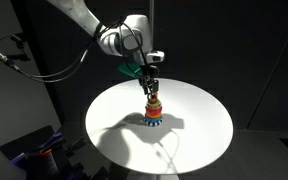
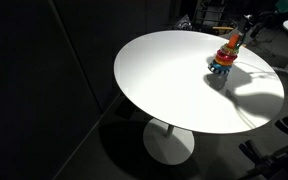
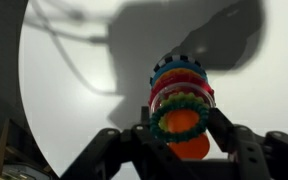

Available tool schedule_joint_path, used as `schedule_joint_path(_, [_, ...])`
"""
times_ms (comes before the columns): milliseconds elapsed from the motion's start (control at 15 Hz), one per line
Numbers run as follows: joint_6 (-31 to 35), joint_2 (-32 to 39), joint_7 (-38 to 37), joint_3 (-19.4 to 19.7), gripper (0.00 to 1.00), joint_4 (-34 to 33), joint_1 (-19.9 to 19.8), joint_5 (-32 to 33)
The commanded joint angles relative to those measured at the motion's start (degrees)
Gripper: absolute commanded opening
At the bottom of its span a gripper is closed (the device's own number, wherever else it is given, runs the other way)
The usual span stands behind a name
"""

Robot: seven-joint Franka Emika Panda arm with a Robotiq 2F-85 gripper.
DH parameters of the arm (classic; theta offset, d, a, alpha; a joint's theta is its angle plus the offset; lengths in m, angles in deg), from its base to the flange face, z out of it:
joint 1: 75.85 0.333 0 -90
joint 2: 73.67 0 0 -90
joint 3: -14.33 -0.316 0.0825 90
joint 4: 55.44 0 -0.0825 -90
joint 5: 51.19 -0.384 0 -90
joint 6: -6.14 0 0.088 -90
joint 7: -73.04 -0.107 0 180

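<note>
So the pincer (image 3: 182,122) is hanging straight over the ring stacker toy (image 3: 181,88), pointing down, with one finger on each side of the topmost bit. In the wrist view the two dark fingers (image 3: 147,125) flank the bumpy green ring and the orange knob poking out from behind it. They look right up against that ring, but honestly I can't tell whether they're actually pinching it or just sitting beside it with a sliver of room. The relation that matters is that the toy sits directly below the pincer, not off to any side, and its long axis runs straight up and down, in line with the pincer's own approach. There's only the one arm here, so no contest over which is closer. The toy itself is a little cone-ish stack of coloured rings: orange knob on top, then green, red, orange, light blue, and a darker blue base with white bits round the edge. In an exterior view it stands upright (image 1: 154,110) near the middle of the round white counter (image 1: 204,125), with the arm's shadow spilling across the surface beside it.
</note>
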Motion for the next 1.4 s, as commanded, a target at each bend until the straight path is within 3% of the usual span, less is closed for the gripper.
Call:
schedule_joint_path(0, [0.6,0.4,-1.0,0.0,0.32,-0.3,-0.2,1.5])
schedule_joint_path(267, [0.8,0.8,-1.3,0.1,0.02,-0.4,0.0,2.2])
schedule_joint_path(467, [0.8,1.0,-1.3,0.1,0.06,-0.4,0.0,2.5])
schedule_joint_path(1333, [-2.1,-1.5,-2.0,-0.1,0.05,-1.6,1.3,7.0])
